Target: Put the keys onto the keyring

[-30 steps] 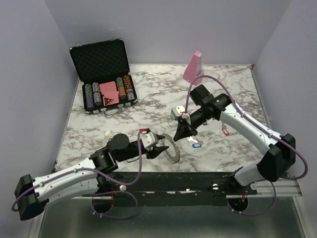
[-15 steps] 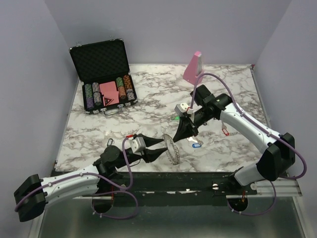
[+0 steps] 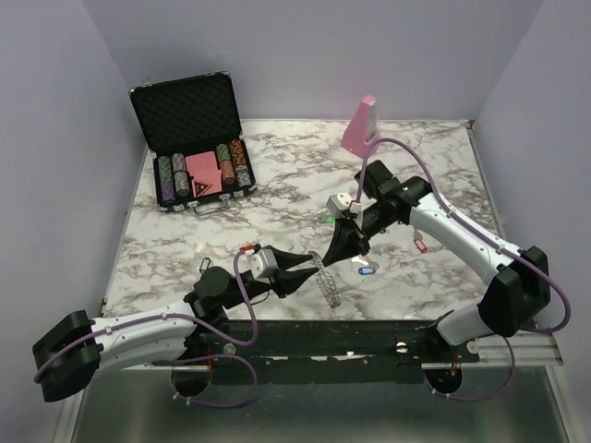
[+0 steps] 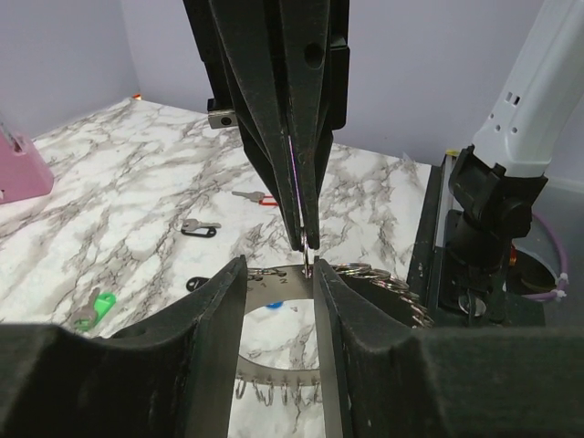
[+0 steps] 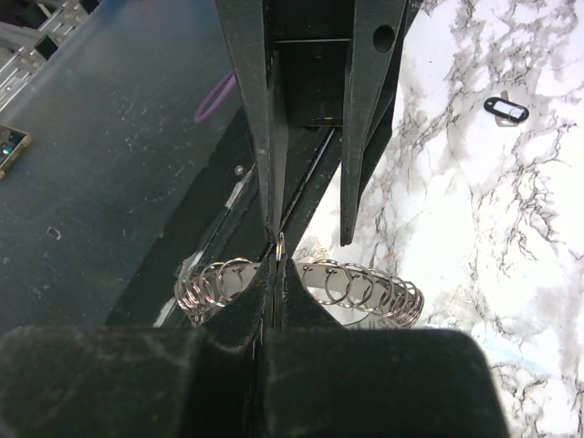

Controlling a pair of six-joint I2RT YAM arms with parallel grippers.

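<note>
The grey keyring (image 3: 327, 284) stands edge-on near the table's front edge, coil-like from above. My left gripper (image 3: 312, 263) has its jaws part-way apart with the keyring's flat rim (image 4: 274, 281) running across between them. My right gripper (image 3: 334, 257) reaches down from behind, shut, its tips (image 5: 276, 266) at the rim among the small loops (image 5: 365, 285). A thin silver sliver shows between those tips; I cannot tell whether it is a key or a loop. Loose keys lie on the marble: blue (image 3: 365, 269), red (image 3: 420, 245), green (image 4: 96, 306), black (image 4: 201, 228).
An open black case of poker chips (image 3: 194, 148) stands at the back left. A pink wedge block (image 3: 360, 125) sits at the back centre. The black rail of the table's front edge (image 3: 369, 332) runs just below the keyring.
The left arm has turned its gripper in place and brought the keyring from tilted face-on to edge-on. The right gripper has stayed shut, its tips still at the rim.
</note>
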